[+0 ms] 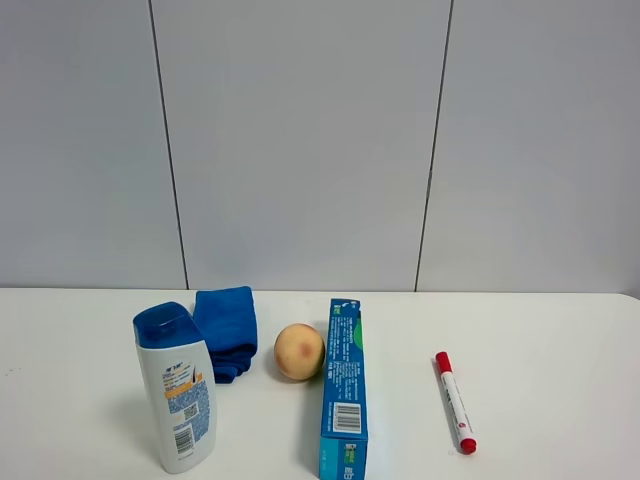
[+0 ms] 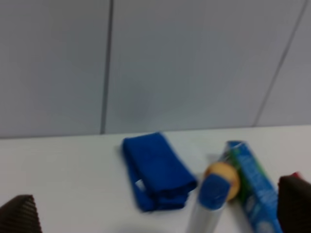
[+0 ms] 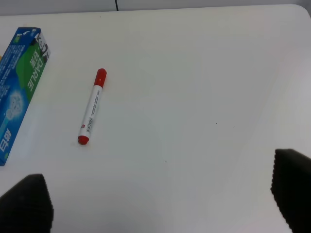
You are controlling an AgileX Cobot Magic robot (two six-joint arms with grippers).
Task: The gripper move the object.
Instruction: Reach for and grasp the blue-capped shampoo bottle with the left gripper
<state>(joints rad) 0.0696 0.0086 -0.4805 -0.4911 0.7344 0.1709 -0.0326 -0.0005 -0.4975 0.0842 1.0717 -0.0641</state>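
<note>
White plastic bottle (image 1: 183,405), blue-capped, stands upright beside soft folded cloth (image 1: 226,325).

Blurred all over in left wrist view. Only blue cap and upper body of shampoo bottle (image 2: 214,190) showing, rest cut by frame. Only red sliver of marker (image 2: 295,174), rest behind left gripper (image 2: 155,208) finger. Toothpaste box (image 2: 252,189) cut off toward front table edge, in head and left wrist views. Right gripper (image 3: 160,196): fingertips only. Bottle label print unreadable.
</note>
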